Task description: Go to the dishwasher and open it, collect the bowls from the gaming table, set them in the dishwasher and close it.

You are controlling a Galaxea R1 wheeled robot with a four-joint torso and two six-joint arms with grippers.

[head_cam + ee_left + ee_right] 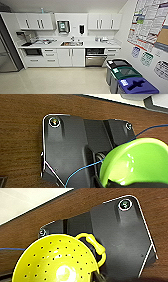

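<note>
The dishwasher (pixel 95 60) stands under the counter, right of the sink, its steel front below a dark band. It is some way ahead of me across the floor. A lime green bowl (pixel 140 161) hangs over a dark plate, with my left gripper (pixel 125 184) shut on its rim. A yellow bowl (pixel 55 260), perforated and with a loop handle, is held the same way by my right gripper (pixel 98 276). The gaming table is out of view.
White cabinets and a counter with a sink (pixel 72 43) run along the far wall. A tall steel fridge (pixel 7 50) stands at the left. Black (pixel 117 63), green (pixel 126 72) and blue (pixel 137 86) bins line the right wall. Pale floor (pixel 55 80) lies between.
</note>
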